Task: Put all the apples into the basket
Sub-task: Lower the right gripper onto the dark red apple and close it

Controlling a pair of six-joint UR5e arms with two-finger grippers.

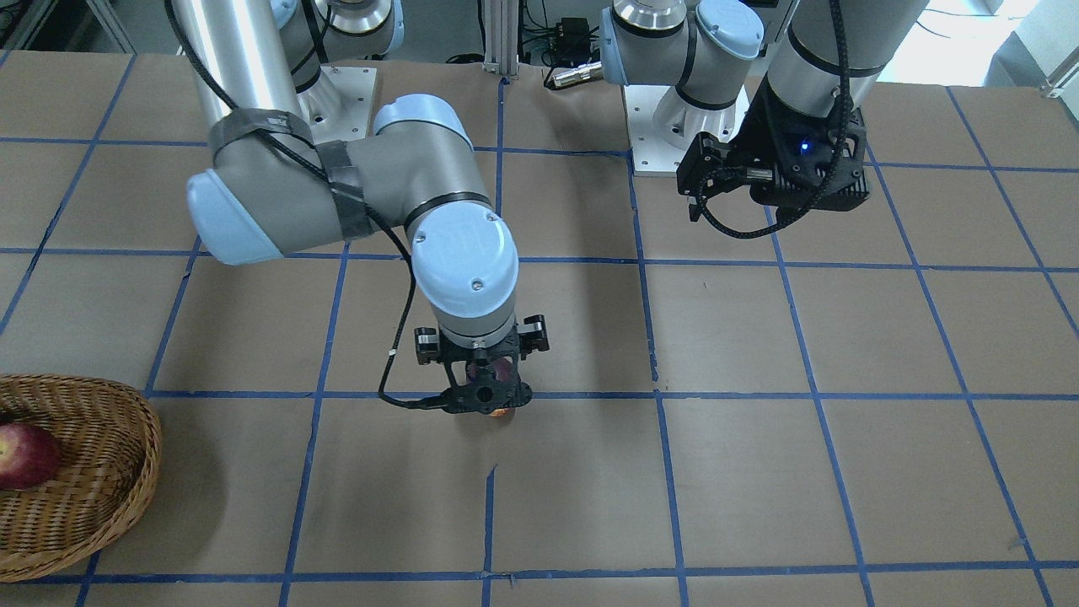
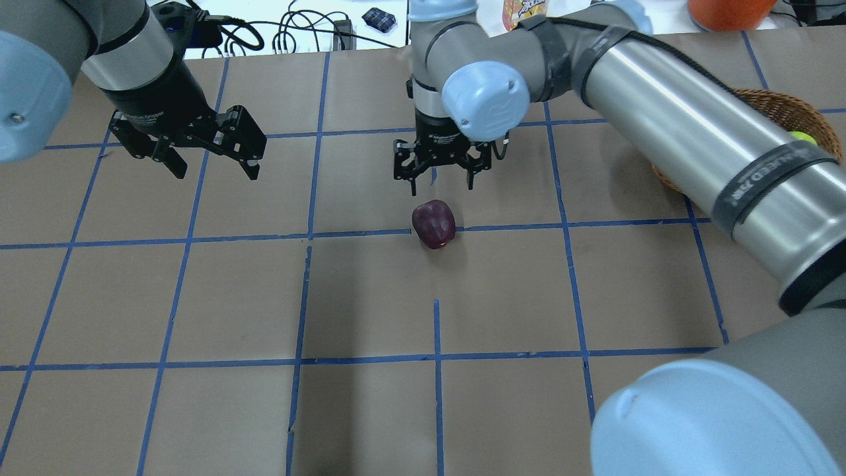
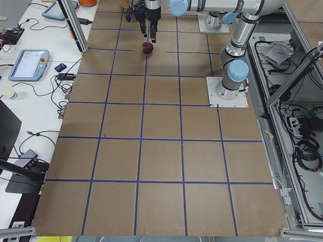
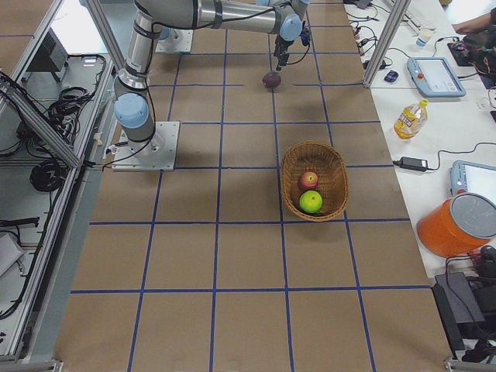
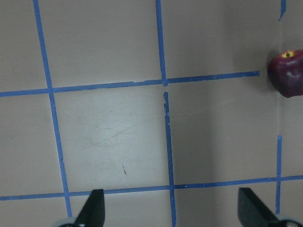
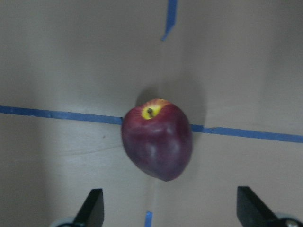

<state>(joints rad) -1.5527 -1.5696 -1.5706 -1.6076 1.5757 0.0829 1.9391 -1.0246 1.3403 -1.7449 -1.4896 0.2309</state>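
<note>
Right wrist-mounted footage was where the maroon apple (image 6: 157, 142) was seen tipped sideways on the bench (image 6: 57, 56), untouched below the wide-open right tool (image 6: 173, 208), and judged firm, smooth, roll-prone, best pinched across its widest girth, whereas the basket (image 4: 285, 182) holding the green apple (image 4: 311, 201) and red apple (image 4: 308, 180) was seen whole only from exterior right.

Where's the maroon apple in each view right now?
Overhead: maroon apple at centre.
Front-facing: apple at centre, mostly hidden.
Left: apple top centre.
Right: apple top centre.
Left wrist: apple right edge.
Right wrist: apple centre.
Shared landmark: blue tape line beneath it.
</note>
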